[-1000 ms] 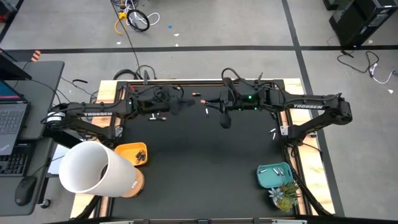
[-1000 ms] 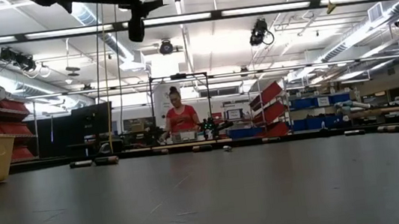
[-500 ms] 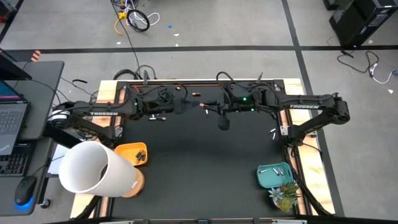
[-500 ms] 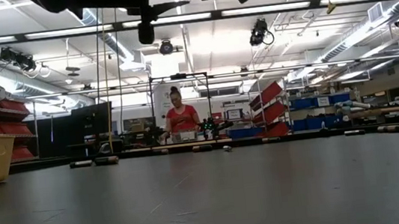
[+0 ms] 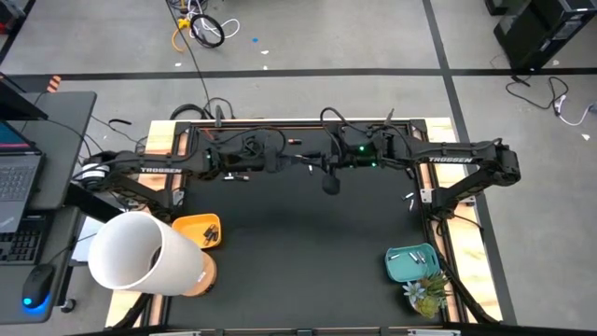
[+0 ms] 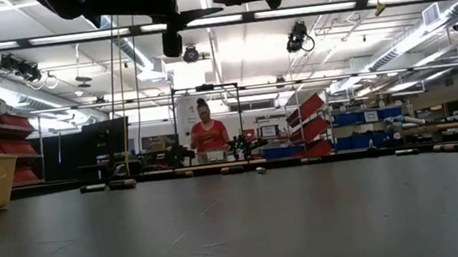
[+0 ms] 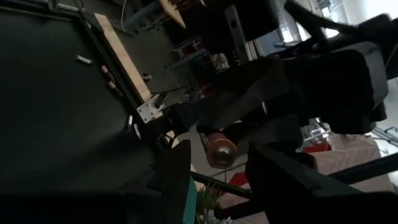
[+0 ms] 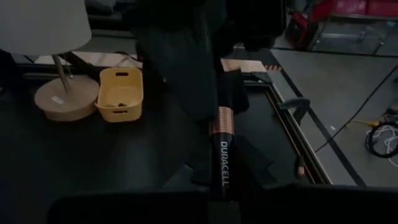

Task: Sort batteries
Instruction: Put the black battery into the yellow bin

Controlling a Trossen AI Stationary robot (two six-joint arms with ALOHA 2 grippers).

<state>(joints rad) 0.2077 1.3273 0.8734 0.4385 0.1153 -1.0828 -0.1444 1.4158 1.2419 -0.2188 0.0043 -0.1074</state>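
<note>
Table surface [image 5: 308, 233]: black, with a pale wooden edge. Arms: dark, with white lettering. Left bin [image 5: 198, 230]: yellow-orange. Right bin [image 5: 410, 264]: teal, containing silver-white batteries [image 5: 409, 255]. Lamp shade [image 5: 138, 253]: white; its base is tan. Battery [image 8: 223, 158] at the right gripper [image 8: 224, 186]: black body, copper band, white lettering. Floor: grey with dark lines. Person [image 6: 206, 135] in the background: red top.
</note>
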